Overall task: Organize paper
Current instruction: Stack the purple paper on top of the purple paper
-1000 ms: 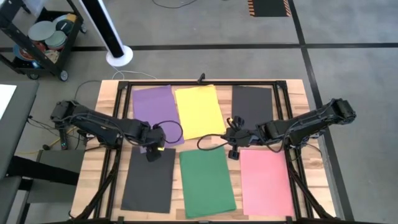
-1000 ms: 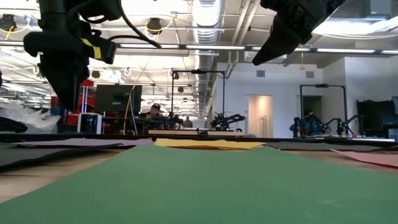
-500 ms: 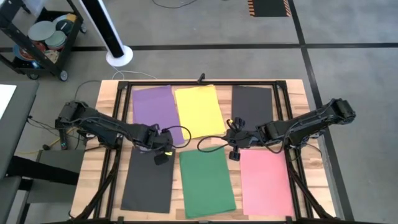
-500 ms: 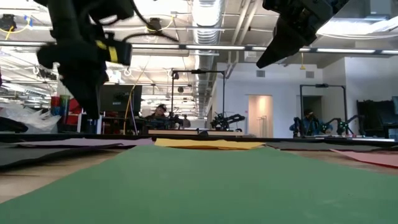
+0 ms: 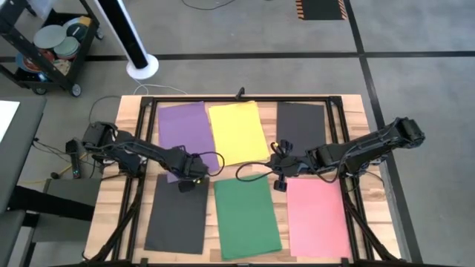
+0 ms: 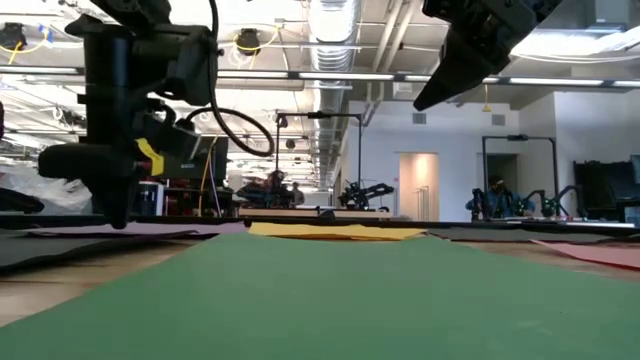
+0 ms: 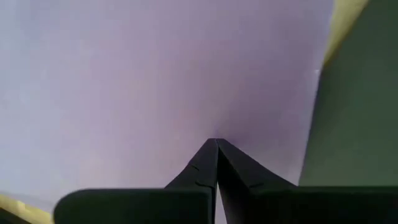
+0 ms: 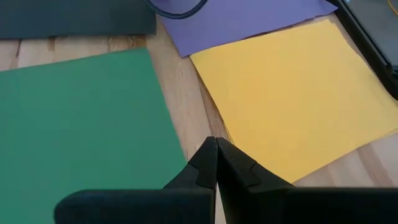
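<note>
Six sheets of paper lie flat on the wooden table. Purple point(image 5: 184, 127), yellow point(image 5: 237, 132) and black point(image 5: 300, 122) are in the far row. Black point(image 5: 177, 219), green point(image 5: 247, 219) and pink point(image 5: 318, 216) are in the near row. My left gripper point(image 5: 187, 178) is shut and points steeply down over the purple sheet's near edge. In the low view its tip point(image 6: 118, 222) is down at sheet level. My right gripper point(image 5: 278, 180) is shut and hangs well above the table point(image 6: 422, 98), over bare wood between the green and yellow sheets point(image 8: 216, 140). My left gripper comes at the purple sheet from above, slanting in from the table's left. Its shut fingertips point(image 7: 216, 143) meet the sheet's surface point(image 7: 205, 118) near its near edge. The sheet lies flat on the table. I cannot tell for sure whether the tips press on it or stop just short.
A black metal frame point(image 5: 148, 104) runs round the sheets on the tabletop. A dark cable point(image 5: 249, 172) loops beside the right gripper. Off the table at the far left stand a cart with plates point(image 5: 52, 48) and a white pole base point(image 5: 141, 68).
My left gripper has come down from well above the table to the purple sheet's near edge and has tipped more steeply downward. It first swung a little toward the table's right, then came back. The sheets lie as before.
</note>
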### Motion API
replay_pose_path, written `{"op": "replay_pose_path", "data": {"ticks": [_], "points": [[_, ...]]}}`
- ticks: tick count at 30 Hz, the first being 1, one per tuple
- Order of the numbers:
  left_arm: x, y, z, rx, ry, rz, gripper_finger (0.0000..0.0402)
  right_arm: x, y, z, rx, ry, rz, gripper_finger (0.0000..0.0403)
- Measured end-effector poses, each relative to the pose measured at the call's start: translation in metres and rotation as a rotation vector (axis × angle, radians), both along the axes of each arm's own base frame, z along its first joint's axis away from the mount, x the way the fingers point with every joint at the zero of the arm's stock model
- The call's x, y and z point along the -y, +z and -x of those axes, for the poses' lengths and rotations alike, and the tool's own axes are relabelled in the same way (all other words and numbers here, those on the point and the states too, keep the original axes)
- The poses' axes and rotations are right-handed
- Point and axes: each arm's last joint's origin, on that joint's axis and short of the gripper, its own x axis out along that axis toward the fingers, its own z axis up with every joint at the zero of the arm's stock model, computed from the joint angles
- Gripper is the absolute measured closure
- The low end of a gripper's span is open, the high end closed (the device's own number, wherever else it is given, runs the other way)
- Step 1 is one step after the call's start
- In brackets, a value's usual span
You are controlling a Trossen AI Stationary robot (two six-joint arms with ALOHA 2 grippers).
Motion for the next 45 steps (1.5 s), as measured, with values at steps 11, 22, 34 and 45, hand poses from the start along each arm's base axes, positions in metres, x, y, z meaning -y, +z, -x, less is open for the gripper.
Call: {"op": "replay_pose_path", "data": {"ticks": [11,22,34,45], "points": [[-0.016,-0.014,0.018,-0.072,0.085,-0.019,0.0402,0.000,0.000,0.000,-0.002,-0.003,-0.003,0.0403],[-0.020,0.021,0.034,-0.065,0.206,-0.096,0.0401,0.000,0.000,0.000,-0.002,-0.012,-0.012,0.0403],[0.004,0.004,0.040,-0.045,0.128,0.250,0.0401,0.000,-0.001,0.001,-0.012,-0.012,-0.009,0.0403],[-0.001,-0.011,0.058,-0.126,0.177,0.194,0.0401,0.000,-0.001,0.001,-0.016,-0.012,-0.008,0.0403]]}}
